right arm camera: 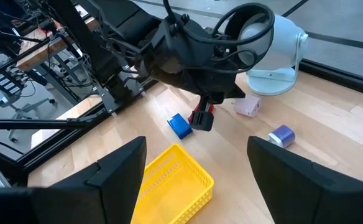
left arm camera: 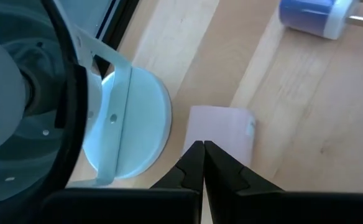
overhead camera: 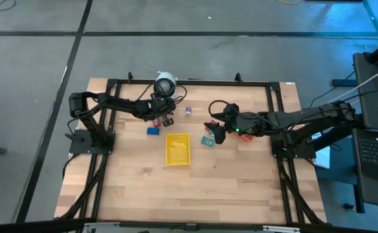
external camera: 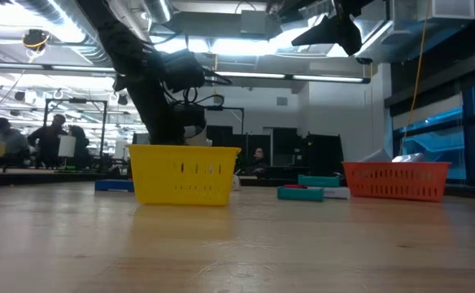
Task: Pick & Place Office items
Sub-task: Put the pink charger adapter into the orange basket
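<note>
My left gripper (left arm camera: 203,155) is shut and hangs slanting down just above the table, next to the white round object (overhead camera: 165,83). A pinkish white block (left arm camera: 222,127) lies flat on the wood just past its fingertips, apart from them in the right wrist view (right arm camera: 247,106). A blue block (right arm camera: 180,126) lies beside that gripper (right arm camera: 201,119). A lavender roll (right arm camera: 282,135) lies farther right. My right gripper (right arm camera: 197,186) is open and raised above a teal packet (overhead camera: 207,140) and a red item (overhead camera: 210,126), holding nothing.
The yellow tray (overhead camera: 178,149) stands at the table's middle, between the two grippers. A red-orange tray (external camera: 396,181) stands to the right, under my right arm. The white round object's base (left arm camera: 132,118) is close beside my left fingers. The table's near half is bare wood.
</note>
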Controlling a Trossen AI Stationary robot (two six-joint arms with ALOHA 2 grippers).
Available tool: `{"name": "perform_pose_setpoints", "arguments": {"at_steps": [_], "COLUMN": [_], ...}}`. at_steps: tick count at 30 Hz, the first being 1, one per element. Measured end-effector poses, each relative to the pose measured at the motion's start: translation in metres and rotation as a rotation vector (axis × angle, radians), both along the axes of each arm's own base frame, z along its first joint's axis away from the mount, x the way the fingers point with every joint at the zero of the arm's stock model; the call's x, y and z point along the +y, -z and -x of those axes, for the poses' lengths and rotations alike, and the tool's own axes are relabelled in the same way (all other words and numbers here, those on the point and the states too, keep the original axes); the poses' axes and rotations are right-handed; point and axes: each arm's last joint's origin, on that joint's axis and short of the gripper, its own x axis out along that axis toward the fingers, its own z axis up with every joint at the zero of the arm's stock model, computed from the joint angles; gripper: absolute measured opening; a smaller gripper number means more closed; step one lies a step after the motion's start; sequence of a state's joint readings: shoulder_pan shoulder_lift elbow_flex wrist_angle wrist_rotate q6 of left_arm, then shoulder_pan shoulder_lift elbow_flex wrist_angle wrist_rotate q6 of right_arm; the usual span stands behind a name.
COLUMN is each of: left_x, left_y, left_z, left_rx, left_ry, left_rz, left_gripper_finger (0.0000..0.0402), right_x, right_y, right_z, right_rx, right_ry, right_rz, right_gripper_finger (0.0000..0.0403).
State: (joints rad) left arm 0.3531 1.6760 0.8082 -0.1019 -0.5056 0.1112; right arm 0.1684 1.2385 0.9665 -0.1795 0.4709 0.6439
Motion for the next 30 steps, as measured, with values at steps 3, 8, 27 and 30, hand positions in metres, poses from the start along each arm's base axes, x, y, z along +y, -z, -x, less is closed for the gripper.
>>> {"name": "perform_pose_setpoints", "arguments": {"at_steps": [3, 8, 27, 30], "left_x": [0.003, 0.004, -0.044, -0.053], "left_y": [0.000, 0.005, -0.002, -0.009], "left_z": [0.001, -0.001, -0.028, -0.033], "left_rx": [-0.003, -0.013, 0.051, 0.088], "left_ry": [-0.007, 0.013, 0.203, 0.230], "left_rz": [0.005, 0.050, 0.151, 0.164], "left_gripper_finger": [0.0003, 0.0003, 0.0003, 0.0003], "right_x": [0.000, 0.002, 0.015, 0.019], "right_y": [0.000, 0.000, 0.000, -0.002], "right_z": [0.000, 0.000, 0.002, 0.002], "right_rx": [-0.001, -0.005, -0.022, -0.044], "right_ry": [0.002, 0.000, -0.025, -0.040], "right_rz": [-0.003, -0.013, -0.049, -0.059], "right_gripper_finger": [0.0285, 0.0285, 0.0271, 0.0266]}}
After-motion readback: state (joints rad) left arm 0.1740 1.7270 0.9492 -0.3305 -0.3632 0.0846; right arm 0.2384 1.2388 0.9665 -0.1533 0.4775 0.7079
